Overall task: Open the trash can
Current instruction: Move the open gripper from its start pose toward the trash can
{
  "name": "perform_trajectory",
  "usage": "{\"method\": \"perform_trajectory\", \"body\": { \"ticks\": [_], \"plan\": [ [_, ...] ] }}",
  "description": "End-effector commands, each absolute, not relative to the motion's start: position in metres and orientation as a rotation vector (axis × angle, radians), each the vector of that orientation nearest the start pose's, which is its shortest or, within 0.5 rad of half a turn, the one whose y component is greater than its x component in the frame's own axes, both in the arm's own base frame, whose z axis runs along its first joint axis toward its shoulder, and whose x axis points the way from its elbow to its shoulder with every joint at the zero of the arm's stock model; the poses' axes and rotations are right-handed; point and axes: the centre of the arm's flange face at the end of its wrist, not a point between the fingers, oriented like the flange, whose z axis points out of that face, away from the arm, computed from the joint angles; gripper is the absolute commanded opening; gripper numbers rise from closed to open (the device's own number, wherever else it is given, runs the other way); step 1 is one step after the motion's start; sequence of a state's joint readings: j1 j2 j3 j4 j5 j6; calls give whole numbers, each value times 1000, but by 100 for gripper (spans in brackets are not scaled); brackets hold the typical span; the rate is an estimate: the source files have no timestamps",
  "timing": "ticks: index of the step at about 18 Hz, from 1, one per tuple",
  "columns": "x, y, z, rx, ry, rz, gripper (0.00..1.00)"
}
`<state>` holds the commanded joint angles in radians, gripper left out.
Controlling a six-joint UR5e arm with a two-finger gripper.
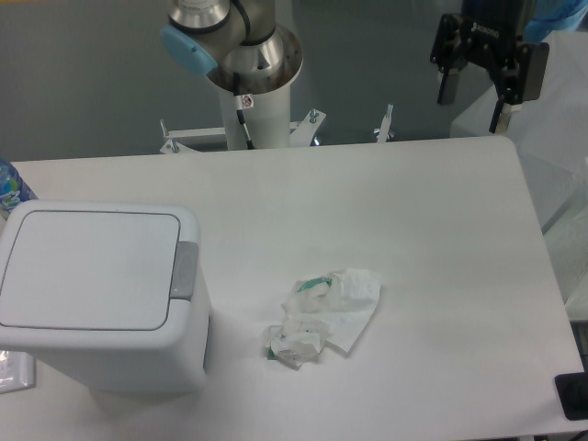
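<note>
Raised high at the top right corner, above the far right end of the table (pixel 432 239): gripper (pixel 475 108), black, pointing down, well apart from everything on the tabletop. Fingers (pixel 447 89) spread apart, released, nothing between them; one hanging at the left, the other lower at the right near the table's far edge. At top centre, the arm's base column (pixel 255 87), white and silver with a light blue cap on the joint, standing just behind the far edge. A thin black cable running down the column.

On the near left part of the table: one trash can (pixel 101 294), boxy, white, rounded corners, by far the largest thing here. Lid (pixel 90 268) flat and closed, lying level on the body. One small grey latch button (pixel 185 270) at the middle of the lid's right edge.

Right of the can, near the middle of the tabletop: crumpled wrappers (pixel 326 312), white with bits of green. Count unclear; looks like two or three pieces bunched together and touching, one larger flat piece at the right, smaller wads at the left and front. Apart from the can, not touching.

At the far left edge, partly cut off: one bottle (pixel 11 191) with a blue and green label, just behind the can.
</note>
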<state>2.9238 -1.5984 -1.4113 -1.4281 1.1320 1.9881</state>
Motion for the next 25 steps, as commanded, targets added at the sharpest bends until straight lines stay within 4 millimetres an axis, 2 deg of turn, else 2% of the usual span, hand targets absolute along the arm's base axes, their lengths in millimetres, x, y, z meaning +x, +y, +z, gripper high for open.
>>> {"method": "perform_trajectory", "body": {
  "ticks": [3,6,10,13,18,21,25],
  "plan": [
    [-469,284,578,-2561,901,419,100],
    [-464,291,580,-2585,723,375,100],
    [-440,328,586,-2611,421,275,100],
    [-424,356,583,-2597,383,253,100],
    [-401,384,585,-2578,265,184,100],
    [-397,398,587,-2535,118,149,100],
    [-384,436,583,-2480,-133,91,100]
  ]
}}
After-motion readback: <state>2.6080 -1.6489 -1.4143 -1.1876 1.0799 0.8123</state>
